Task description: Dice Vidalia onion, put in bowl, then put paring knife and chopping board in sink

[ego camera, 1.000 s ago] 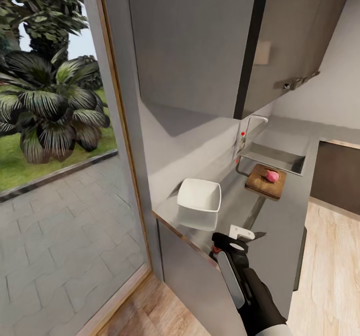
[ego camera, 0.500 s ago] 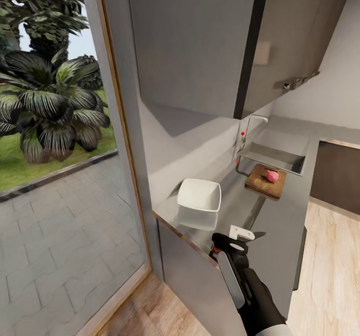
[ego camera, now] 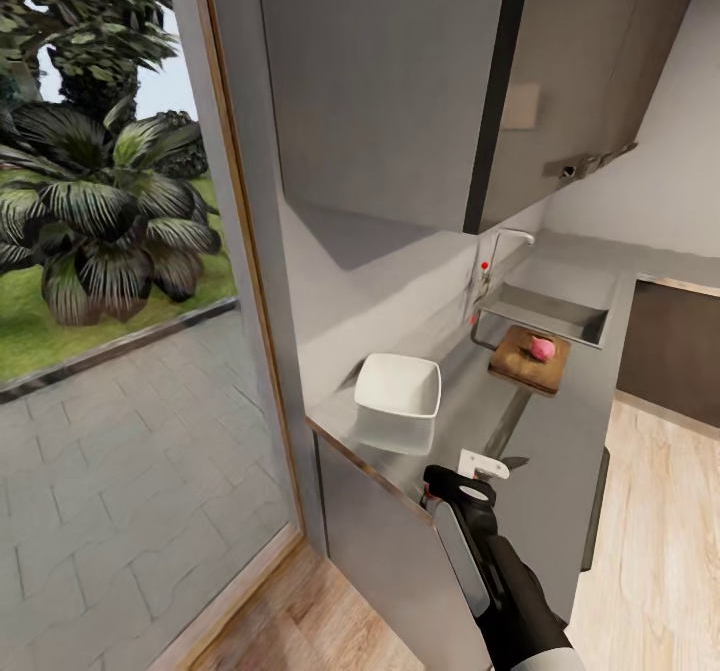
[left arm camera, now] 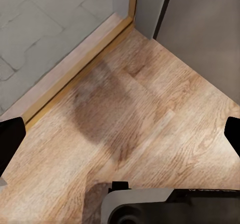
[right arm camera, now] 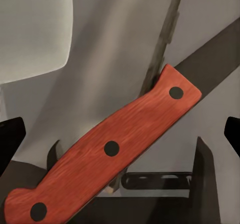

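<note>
step: grasp paring knife on countertop, centre right | right end effector: open around handle | advice: keep blade level, approach slowly over surface

a tall glass window shows palms and grey paving; beside it, grey wall cabinets above wooden floor.

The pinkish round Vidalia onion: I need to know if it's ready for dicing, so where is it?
In the head view, the pinkish round onion sits on the dark brown wooden chopping board, just in front of the grey steel sink at the countertop's far end.
</note>
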